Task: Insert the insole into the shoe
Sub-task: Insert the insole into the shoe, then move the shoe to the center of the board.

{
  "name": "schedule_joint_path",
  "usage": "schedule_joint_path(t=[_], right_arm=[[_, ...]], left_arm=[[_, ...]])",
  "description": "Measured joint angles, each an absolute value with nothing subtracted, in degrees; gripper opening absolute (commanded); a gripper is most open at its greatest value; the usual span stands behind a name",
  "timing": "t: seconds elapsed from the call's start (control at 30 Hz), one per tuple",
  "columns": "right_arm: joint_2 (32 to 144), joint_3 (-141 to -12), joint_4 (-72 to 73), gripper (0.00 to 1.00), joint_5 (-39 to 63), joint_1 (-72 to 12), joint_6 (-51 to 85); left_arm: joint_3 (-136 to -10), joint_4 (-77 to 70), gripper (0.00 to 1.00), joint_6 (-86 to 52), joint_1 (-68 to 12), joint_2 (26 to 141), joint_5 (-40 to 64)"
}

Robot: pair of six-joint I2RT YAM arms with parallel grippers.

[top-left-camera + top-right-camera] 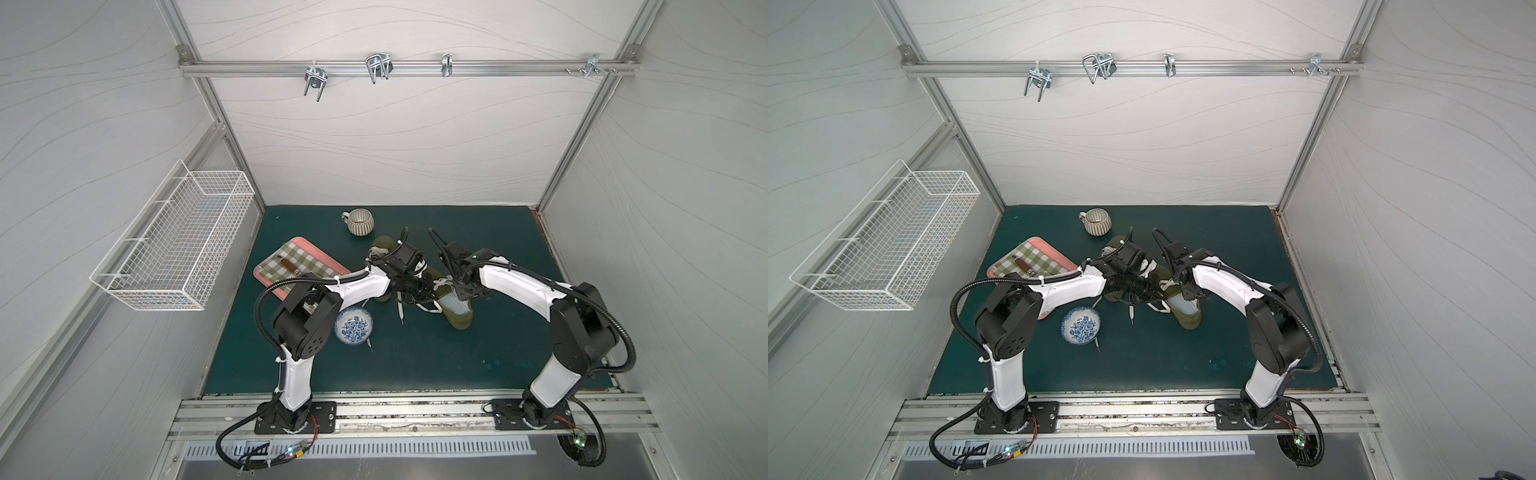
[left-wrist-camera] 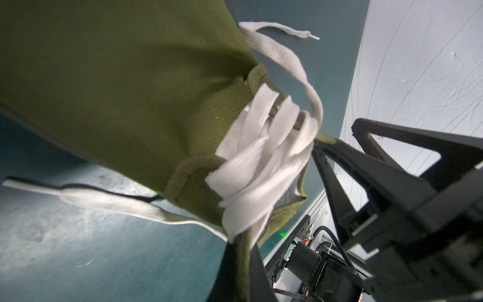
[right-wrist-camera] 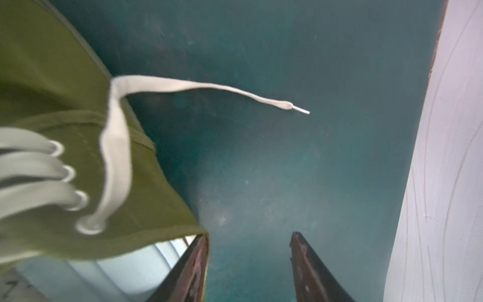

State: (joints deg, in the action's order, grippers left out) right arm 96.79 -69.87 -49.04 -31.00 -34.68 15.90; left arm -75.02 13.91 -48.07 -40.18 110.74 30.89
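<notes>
Left end effector point(image 2: 241, 252) is clamped tight on a fold of the olive shoe point(image 1: 460, 319) by the laces. From above, my wrist hides that grip. Right end effector point(image 3: 248, 234) is half-wide with the collar edge between the fingers, one finger against it. Insole point(image 1: 454, 306) shows pale in the shoe's opening, mostly covered; can't tell how far in. Second shoe point(image 1: 381, 245) is largely behind my arm. Dark green desk point(image 1: 415, 365), scuffed. Grey panel walls point(image 1: 395, 137), aluminium frame point(image 1: 409, 66).
</notes>
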Motion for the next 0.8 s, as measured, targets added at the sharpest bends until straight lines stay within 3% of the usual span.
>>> schedule_joint_path(t=[0.23, 0.43, 0.8], right_arm=[[94.5, -69.1, -49.1, 0.54, -23.4, -30.9, 13.5], [88.4, -69.3, -49.7, 0.54, -16.7, -32.8, 16.8], [84.9, -65.7, -49.0, 0.55, -8.2, -31.6, 23.4]], left_arm=[[-75.5, 14.7, 0.0, -47.2, -40.2, 112.0, 30.9], [-77.6, 16.4, 0.0, -46.5, -40.2, 112.7, 31.0], [-99.8, 36.8, 0.0, -34.3, -36.5, 124.0, 30.5]])
